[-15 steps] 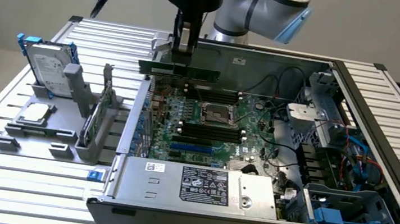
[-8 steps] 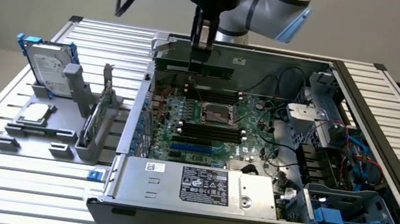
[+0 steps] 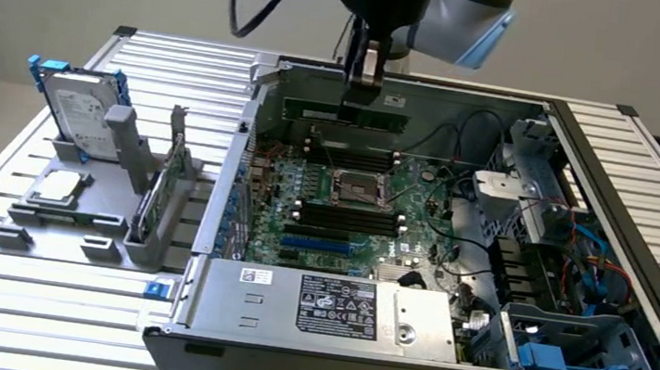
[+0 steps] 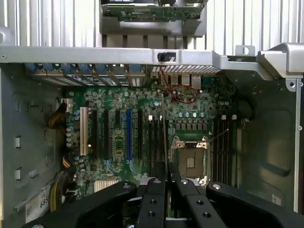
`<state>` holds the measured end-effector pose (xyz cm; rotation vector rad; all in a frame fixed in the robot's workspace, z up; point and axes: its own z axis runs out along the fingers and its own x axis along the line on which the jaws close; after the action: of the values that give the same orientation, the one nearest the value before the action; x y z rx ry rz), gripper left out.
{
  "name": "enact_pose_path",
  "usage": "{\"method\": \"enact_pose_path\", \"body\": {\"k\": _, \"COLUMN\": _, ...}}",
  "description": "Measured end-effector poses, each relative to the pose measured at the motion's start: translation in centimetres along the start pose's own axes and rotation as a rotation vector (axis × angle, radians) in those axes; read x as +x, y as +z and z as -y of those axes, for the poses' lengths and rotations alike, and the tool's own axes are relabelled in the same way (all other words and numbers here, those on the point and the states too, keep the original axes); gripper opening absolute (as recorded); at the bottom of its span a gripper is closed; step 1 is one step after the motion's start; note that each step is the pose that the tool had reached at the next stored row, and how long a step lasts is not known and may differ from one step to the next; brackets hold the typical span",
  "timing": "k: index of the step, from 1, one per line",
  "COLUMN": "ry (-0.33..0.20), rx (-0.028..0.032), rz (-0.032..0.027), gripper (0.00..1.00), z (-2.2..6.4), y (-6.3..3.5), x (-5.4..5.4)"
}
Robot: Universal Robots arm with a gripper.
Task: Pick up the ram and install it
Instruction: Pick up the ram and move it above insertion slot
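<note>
The ram (image 3: 341,114) is a long dark green stick hanging level under my gripper (image 3: 363,95), which is shut on its upper edge. It hovers over the far part of the open computer case (image 3: 236,170), above the motherboard (image 3: 348,192). In the wrist view the ram (image 4: 165,137) shows edge-on as a thin line running out from between my black fingers (image 4: 153,199); my gripper (image 4: 166,183) is over the black memory slots (image 4: 154,142) beside the CPU socket (image 4: 190,159). A second bank of slots (image 4: 222,142) lies on the socket's other side.
A grey fixture (image 3: 64,229) on the slatted table at the exterior view's left holds a silver hard drive with blue rails (image 3: 77,110), an upright card (image 3: 164,189) and a small chip (image 3: 60,187). The power supply (image 3: 323,304), cables and drive bays (image 3: 561,347) crowd the case.
</note>
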<state>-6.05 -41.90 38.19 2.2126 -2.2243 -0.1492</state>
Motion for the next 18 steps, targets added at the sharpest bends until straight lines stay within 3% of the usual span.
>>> {"method": "enact_pose_path", "body": {"k": 5, "ry": 0.002, "rx": 0.0001, "rz": -0.0013, "gripper": 0.13, "z": 1.36, "y": 0.67, "x": -0.7}}
{"method": "enact_pose_path", "body": {"k": 11, "ry": 0.023, "rx": 0.0021, "rz": -0.0058, "gripper": 0.13, "z": 1.65, "y": 1.36, "x": -1.0}}
{"method": "enact_pose_path", "body": {"k": 18, "ry": 0.053, "rx": 0.0090, "rz": -0.0160, "gripper": 0.13, "z": 2.06, "y": 1.82, "x": -1.2}}
